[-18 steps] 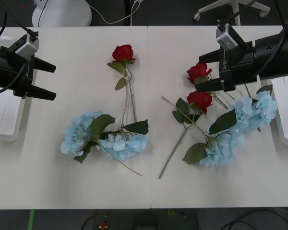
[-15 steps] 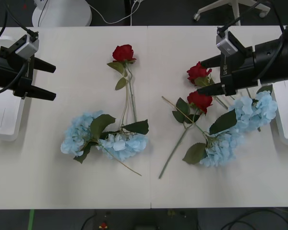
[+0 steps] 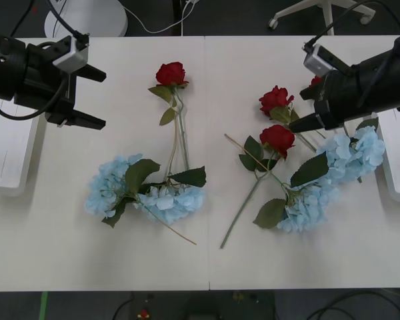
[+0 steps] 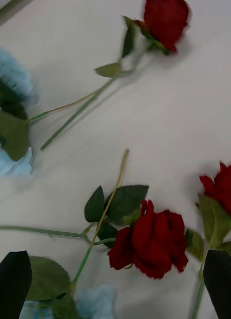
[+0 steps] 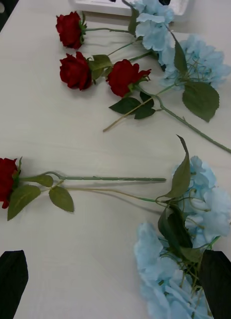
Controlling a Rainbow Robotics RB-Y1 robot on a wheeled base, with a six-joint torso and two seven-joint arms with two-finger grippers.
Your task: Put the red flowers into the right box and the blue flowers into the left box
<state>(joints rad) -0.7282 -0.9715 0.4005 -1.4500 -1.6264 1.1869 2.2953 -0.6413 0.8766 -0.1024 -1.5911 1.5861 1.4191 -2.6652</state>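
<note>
Both hands were spread apart: right hand [image 3: 306, 107] near the roses [image 4: 153, 244]; left wrist view possibly showed a fourth rose [image 5: 69, 29].

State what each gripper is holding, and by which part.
Nothing is held. The left gripper and right gripper hover with fingers open above the table.

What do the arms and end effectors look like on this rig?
Both arms are matte black, bulky housings with black cables trailing off. Each wrist carries a small silver-grey box. The left end effector and right end effector have two slim, tapered black fingers; no markings legible.
</note>
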